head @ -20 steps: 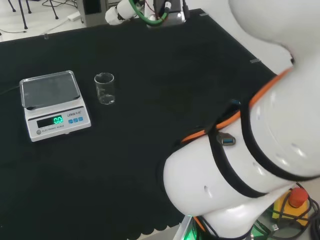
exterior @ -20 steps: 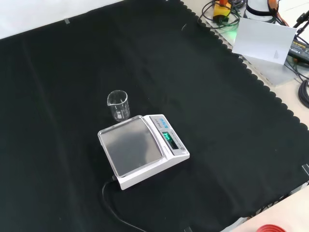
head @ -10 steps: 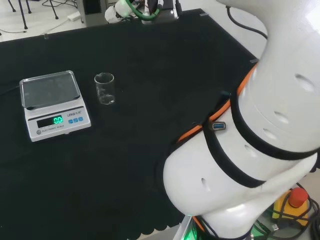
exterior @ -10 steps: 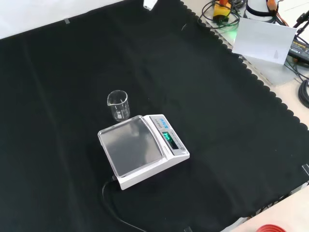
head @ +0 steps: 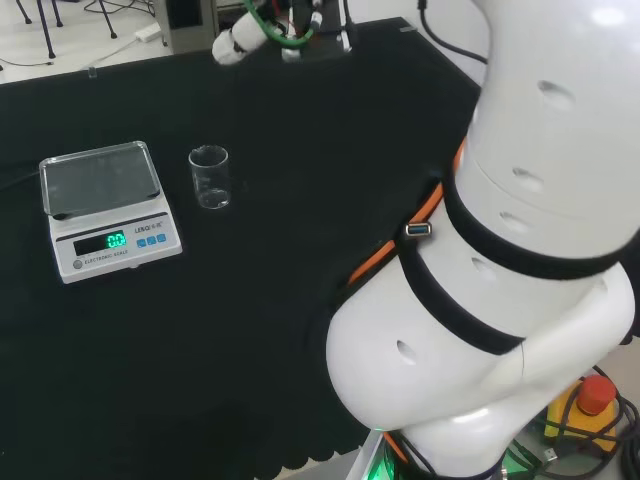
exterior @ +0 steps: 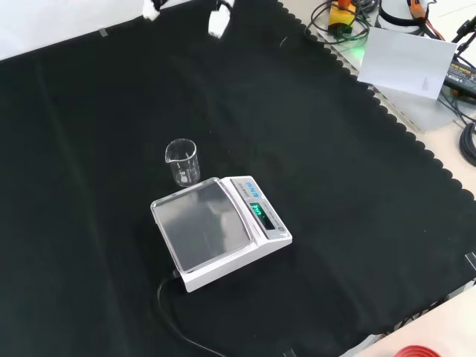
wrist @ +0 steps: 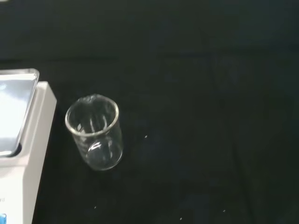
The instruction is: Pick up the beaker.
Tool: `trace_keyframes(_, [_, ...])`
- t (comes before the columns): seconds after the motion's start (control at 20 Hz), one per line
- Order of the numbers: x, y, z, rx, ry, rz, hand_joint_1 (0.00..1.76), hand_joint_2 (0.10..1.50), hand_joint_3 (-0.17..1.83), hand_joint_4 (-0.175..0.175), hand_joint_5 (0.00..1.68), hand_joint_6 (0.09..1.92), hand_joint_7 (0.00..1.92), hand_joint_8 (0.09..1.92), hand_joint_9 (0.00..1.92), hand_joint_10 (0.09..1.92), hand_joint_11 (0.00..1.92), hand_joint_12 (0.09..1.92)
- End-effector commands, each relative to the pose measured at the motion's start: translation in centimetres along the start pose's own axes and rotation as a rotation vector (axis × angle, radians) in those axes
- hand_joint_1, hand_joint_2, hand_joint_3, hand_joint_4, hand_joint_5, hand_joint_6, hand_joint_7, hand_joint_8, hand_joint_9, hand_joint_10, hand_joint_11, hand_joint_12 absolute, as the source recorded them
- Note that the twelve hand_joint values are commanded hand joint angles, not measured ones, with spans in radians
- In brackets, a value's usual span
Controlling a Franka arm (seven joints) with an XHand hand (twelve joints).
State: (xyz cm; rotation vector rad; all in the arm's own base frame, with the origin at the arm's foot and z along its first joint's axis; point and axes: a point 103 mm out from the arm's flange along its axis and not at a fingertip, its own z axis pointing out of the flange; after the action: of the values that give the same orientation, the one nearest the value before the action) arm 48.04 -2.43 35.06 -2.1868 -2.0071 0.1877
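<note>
Approach phase of the pick. The beaker (exterior: pixel 183 161), a clear and apparently empty glass vessel, stands upright on the black surface (exterior: pixel 335 193), well ahead of and below the hand (exterior: pixel 220 18), whose white fingertips enter at the top edge of the front view; they stand well apart, so the hand is open, and it holds nothing. Just beside the beaker, on the side away from the hand, sits an electronic scale (exterior: pixel 219 229), close to it but apparently not touching. In the wrist view the beaker (wrist: pixel 95 132) lies off centre, with the scale's pan (wrist: pixel 14 112) next to it. To do this step well, the hand should probably centre on the beaker first, then descend on its free side, fingers spread wider than the rim, and close round the mid-wall rather than the spout. The likely risks are nudging the scale or tipping the light glass with an early contact.
</note>
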Motion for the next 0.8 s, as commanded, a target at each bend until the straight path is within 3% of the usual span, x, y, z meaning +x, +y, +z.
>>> trace_keyframes(0.05, [3.2, 2.4, 2.8, 0.043, 0.011, -0.066, 0.56, 0.67, 0.18, 0.024, 0.32, 0.09, 0.17, 0.66, 0.34, 0.80, 0.14, 1.50])
trace_keyframes(0.35, [5.6, 4.3, 5.1, 0.081, -0.032, -0.098, 0.57, 0.66, 0.17, 0.041, 0.30, 0.09, 0.17, 0.66, 0.34, 0.80, 0.15, 1.51])
trace_keyframes(0.8, [6.1, 6.9, 9.2, 0.155, -0.052, -0.114, 0.57, 0.65, 0.16, 0.047, 0.26, 0.09, 0.14, 0.65, 0.34, 0.80, 0.14, 1.51])
